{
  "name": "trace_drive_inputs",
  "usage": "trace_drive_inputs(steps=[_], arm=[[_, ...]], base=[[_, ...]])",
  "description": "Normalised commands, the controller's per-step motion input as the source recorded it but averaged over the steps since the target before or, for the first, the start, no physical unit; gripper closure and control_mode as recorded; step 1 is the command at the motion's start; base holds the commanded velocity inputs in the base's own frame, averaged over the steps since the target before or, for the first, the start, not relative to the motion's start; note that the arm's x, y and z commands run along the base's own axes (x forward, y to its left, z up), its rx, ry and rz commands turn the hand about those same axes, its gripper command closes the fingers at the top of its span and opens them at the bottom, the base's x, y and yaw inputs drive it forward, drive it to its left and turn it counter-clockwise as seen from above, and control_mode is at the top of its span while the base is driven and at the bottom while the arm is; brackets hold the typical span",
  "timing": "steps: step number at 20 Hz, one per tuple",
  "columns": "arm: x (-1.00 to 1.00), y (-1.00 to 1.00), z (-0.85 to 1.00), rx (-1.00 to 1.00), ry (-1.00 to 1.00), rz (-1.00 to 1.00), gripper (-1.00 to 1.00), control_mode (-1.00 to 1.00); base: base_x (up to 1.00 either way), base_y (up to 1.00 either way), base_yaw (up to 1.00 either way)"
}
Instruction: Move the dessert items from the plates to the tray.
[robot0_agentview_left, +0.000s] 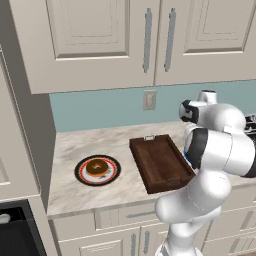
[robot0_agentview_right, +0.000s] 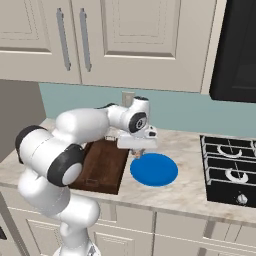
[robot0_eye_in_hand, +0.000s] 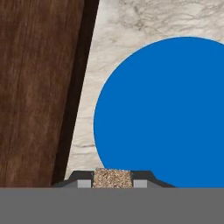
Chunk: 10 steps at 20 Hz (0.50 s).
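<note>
1. Left of centre in the left base view, we see the ring doughnut (robot0_agentview_left: 96, 167) lying on the black-rimmed plate (robot0_agentview_left: 81, 176) with its red ring, on the marble counter (robot0_agentview_left: 67, 192). The dark wooden tray (robot0_agentview_left: 161, 162) sits mid-frame just right of that plate, and nothing lies in the part we can see; our arm covers its lower right corner. We judge the doughnut not yet moved.

2. At mid-frame in the right base view, our gripper (robot0_agentview_right: 138, 152) hangs over the gap between the tray (robot0_agentview_right: 103, 167) and the plain blue plate (robot0_agentview_right: 154, 170), close above the plate's left edge. The blue plate is bare. A stove (robot0_agentview_right: 229, 175) stands at the right edge.

3. Along the bottom of the hand view, the fingertips (robot0_eye_in_hand: 84, 180) are pinched on the small tan morsel (robot0_eye_in_hand: 113, 177), which sits between them. The blue plate (robot0_eye_in_hand: 166, 113) fills the right side, the tray (robot0_eye_in_hand: 39, 92) the left, a strip of counter between. We judge the morsel lifted off and bound for the tray; placing it, then fetching the doughnut, is what remains.

4. We can read no brand, label or writing anywhere.
</note>
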Motion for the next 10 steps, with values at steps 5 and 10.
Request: trace_drive_inputs(steps=[5, 10], arm=[[0.02, 0.63, 0.09, 0.00, 0.02, 0.00, 1.00, -1.00], [0.11, 0.65, 0.00, 0.00, 0.03, 0.00, 1.00, -1.00]], base=[[0.00, 0.00, 0.00], [0.00, 0.00, 0.00]])
